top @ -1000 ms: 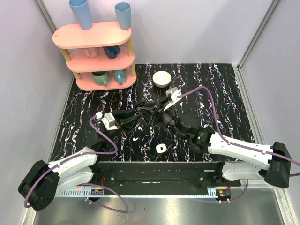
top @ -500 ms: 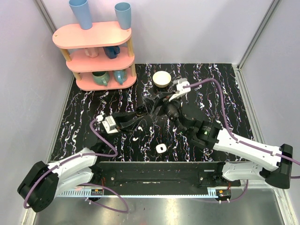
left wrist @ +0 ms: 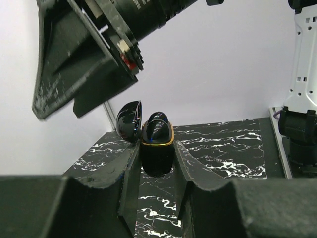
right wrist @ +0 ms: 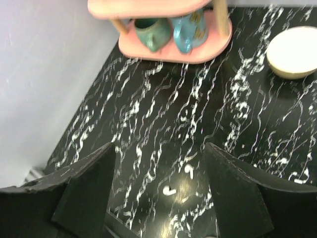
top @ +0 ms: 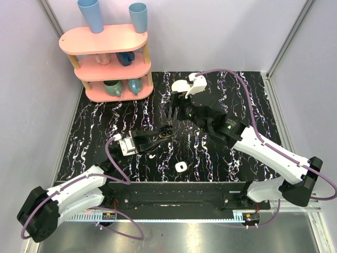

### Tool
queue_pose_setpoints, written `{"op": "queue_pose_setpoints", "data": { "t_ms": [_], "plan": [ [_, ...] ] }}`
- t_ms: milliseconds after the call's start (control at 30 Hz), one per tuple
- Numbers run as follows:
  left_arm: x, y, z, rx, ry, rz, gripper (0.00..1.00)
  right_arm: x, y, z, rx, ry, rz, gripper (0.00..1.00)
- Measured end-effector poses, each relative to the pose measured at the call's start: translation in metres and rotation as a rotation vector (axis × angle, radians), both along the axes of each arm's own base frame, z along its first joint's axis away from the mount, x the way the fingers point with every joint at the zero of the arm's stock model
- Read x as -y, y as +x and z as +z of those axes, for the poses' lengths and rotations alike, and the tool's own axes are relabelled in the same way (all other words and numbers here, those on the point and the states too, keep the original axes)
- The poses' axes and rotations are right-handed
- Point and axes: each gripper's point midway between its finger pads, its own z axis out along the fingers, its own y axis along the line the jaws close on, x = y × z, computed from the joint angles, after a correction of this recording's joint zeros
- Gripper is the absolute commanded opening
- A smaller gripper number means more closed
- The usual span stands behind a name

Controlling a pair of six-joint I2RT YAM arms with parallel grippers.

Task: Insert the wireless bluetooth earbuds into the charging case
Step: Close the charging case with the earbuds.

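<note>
Left gripper (top: 162,133) is clamped narrow on the charging case (left wrist: 157,153). The case is black and glossy with a gold rim, upright between the fingers (left wrist: 130,171), lid tipped open toward 10 o'clock in the left wrist view. In the top view the case sits just short of table centre, raised off the surface.

Right gripper (right wrist: 157,148) is spread wide and holds nothing. It hangs high at 12 to 1 o'clock of the case, apart from it, close to the bowl (top: 180,87).

One earbud sits in the open case. Cannot tell where the second is. A white rounded-square box (top: 180,166) with a dark spot lies at 5 o'clock of the case, close to the near base plate (top: 179,192).

Edges: pink shelf (top: 105,45) fills the 11 o'clock corner, mugs on its lower tiers, blue cups (top: 90,15) on top. Bare marble runs along the 9 o'clock edge and over the 2 to 3 o'clock area beyond the right arm.

Surface is a black table (top: 247,100) with white streaks. Pale walls close it in at 9, 12 and 3 o'clock.
</note>
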Motion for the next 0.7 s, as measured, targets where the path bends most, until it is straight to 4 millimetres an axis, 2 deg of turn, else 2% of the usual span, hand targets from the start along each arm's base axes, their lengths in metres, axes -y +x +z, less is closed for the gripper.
{"op": "queue_pose_setpoints", "data": {
  "t_ms": [133,367,533,700],
  "plan": [
    [0.004,0.001,-0.001,0.012,0.036,0.002,0.00,-0.008,-0.012,-0.020,-0.070,-0.037,0.074,0.79],
    [0.007,0.006,-0.011,-0.014,0.069,0.013,0.00,-0.013,-0.023,-0.032,-0.117,-0.049,0.130,0.79],
    [0.009,0.010,-0.014,-0.039,0.067,0.016,0.00,-0.013,-0.028,-0.047,-0.153,-0.070,0.148,0.78],
    [0.011,0.012,-0.017,-0.066,0.066,0.013,0.00,-0.012,-0.029,-0.052,-0.167,-0.067,0.145,0.78]
  ]
}}
